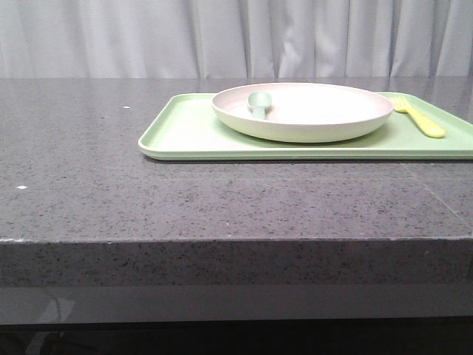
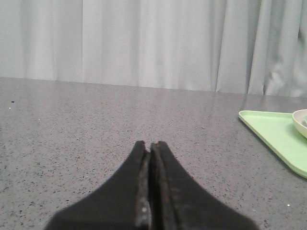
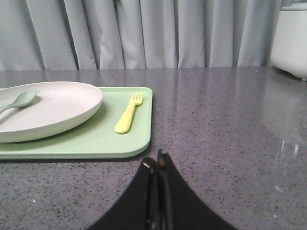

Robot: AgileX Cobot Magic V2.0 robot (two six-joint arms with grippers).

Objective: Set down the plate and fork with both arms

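Observation:
The pale pinkish plate (image 1: 303, 111) rests on a light green tray (image 1: 185, 137) at the back right of the table. A small blue-green spoon (image 1: 259, 103) lies inside the plate. The yellow fork (image 1: 419, 117) lies on the tray just right of the plate; in the right wrist view the fork (image 3: 128, 115) sits between the plate (image 3: 48, 108) and the tray's edge. My right gripper (image 3: 154, 163) is shut and empty, low over the table just off the tray's corner. My left gripper (image 2: 150, 145) is shut and empty over bare table, the tray (image 2: 273, 134) off to its side. Neither arm shows in the front view.
The dark speckled stone table (image 1: 111, 200) ends in a front edge near the camera. A grey curtain (image 1: 222, 37) hangs behind it. A white appliance (image 3: 291, 40) stands at the far end of the table in the right wrist view.

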